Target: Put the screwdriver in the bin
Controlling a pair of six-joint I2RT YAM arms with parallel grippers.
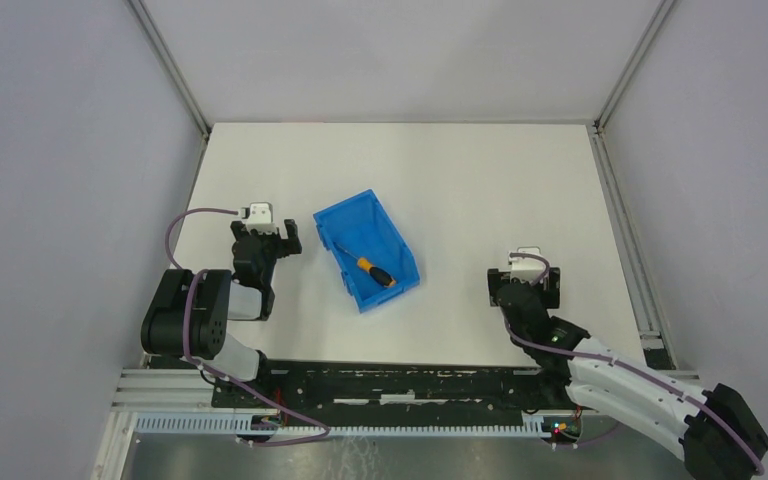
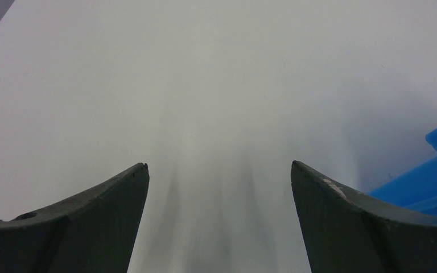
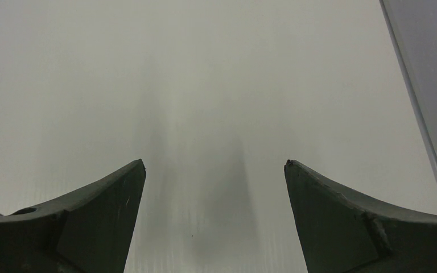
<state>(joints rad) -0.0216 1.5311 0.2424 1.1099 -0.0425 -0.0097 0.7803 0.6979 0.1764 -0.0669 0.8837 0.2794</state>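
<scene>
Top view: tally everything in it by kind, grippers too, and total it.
Bin: 1, blue
Screwdriver: 1, lying in the bin
Grippers: 2, left gripper and right gripper, both open
Total: 4

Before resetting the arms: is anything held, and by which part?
Nothing: left gripper and right gripper stand open, empty; the orange and black screwdriver lies inside the blue plastic bin.
</scene>
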